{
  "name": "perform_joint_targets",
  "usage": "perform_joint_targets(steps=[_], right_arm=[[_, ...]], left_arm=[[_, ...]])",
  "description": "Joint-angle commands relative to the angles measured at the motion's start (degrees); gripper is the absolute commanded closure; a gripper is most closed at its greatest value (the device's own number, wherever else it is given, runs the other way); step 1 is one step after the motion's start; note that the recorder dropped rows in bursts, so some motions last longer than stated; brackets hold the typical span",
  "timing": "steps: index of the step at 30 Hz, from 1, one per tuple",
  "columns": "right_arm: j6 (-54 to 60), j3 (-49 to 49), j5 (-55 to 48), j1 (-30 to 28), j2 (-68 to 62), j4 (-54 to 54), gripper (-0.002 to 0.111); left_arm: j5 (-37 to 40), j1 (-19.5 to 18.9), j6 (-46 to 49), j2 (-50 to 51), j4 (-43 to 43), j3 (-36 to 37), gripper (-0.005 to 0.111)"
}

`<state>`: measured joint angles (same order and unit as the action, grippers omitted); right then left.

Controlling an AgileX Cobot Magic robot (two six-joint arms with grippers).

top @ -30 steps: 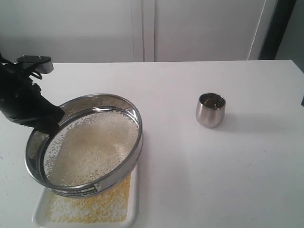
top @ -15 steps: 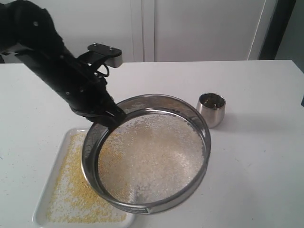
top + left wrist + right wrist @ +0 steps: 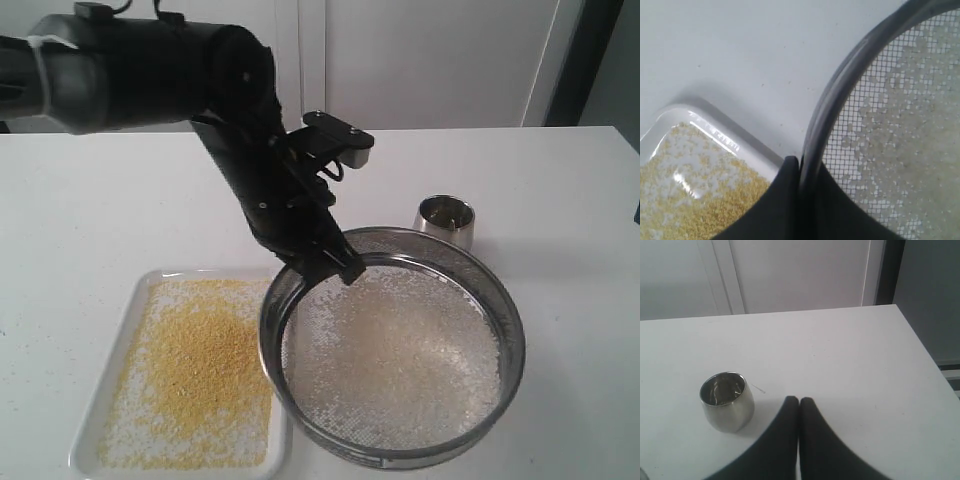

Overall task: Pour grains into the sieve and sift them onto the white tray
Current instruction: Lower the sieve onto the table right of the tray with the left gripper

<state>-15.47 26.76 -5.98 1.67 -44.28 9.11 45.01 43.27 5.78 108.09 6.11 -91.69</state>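
Left jaws pinch the sieve (image 3: 400, 452) rim, right jaws closed empty; tray (image 3: 735, 139) embossing illegible.

Bright, even, diffuse light with a cool white cast fills all three views. Shadows are soft: a faint one lies beside the steel cup (image 3: 727, 407), and a pale grey one falls on the table (image 3: 740, 50) alongside the sieve (image 3: 900, 125). A glare streak shines on the white tray (image 3: 725, 136) rim. Both wrist views look slightly soft and hazy.
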Motion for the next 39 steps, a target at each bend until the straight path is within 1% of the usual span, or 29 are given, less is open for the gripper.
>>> perform_joint_targets(steps=[1,11,21,25,39], right_arm=[[-0.2,-0.2,-0.2,-0.4,0.2,0.1,0.108],[-0.2,-0.2,-0.2,-0.4,0.2,0.1,0.108],[-0.2,-0.2,-0.2,-0.4,0.2,0.1,0.108],[-0.2,-0.2,-0.2,-0.4,0.2,0.1,0.108],[-0.2,-0.2,-0.2,-0.4,0.2,0.1,0.108]], left_arm=[[2.0,2.0,-2.6,4.2,1.1,-6.0,0.107],[3.5,2.0,-1.7,14.0,1.1,-16.0,0.107],[3.5,2.0,-1.1,21.7,1.1,-23.2,0.107],[4.6,2.0,-1.1,24.6,1.1,-25.6,0.107],[1.0,2.0,-1.2,27.4,1.3,-26.6,0.107]])
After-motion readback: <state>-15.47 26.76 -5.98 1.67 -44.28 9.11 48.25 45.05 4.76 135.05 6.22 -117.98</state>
